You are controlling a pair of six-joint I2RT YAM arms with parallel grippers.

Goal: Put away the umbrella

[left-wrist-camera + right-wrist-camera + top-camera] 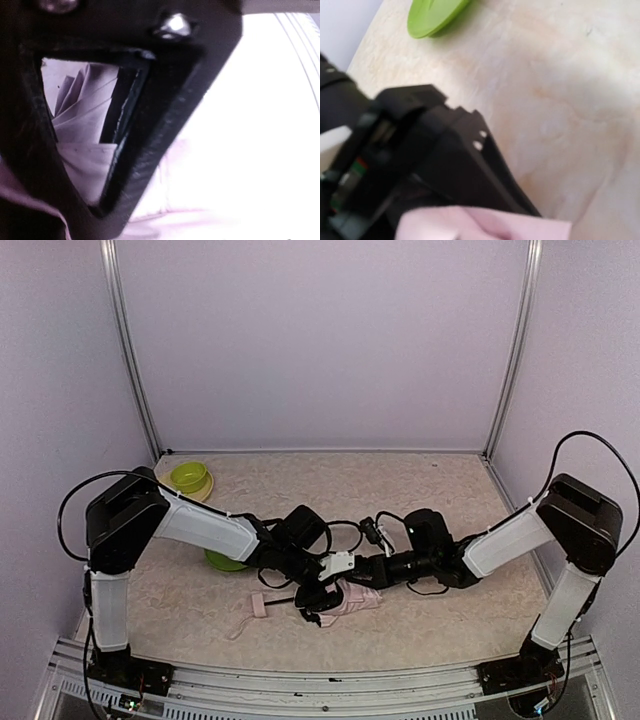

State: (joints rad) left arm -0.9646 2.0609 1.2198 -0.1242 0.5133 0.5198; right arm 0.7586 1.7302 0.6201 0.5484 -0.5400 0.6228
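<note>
Pale pink folding umbrella [352, 600] lies along 9–3 o'clock, small pink handle [258, 607] toward 9; right jaws pressed together, left jaws' state unclear.

This is looking like a robot lab cell. Pale lilac wall panels [320, 340] and silver aluminium posts [131, 350] are enclosing a beige tabletop [400, 485].

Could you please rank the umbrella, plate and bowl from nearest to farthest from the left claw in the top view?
1. Umbrella, at the left claw.
2. Plate, to its left, partly hidden.
3. Bowl, back left corner.
</note>
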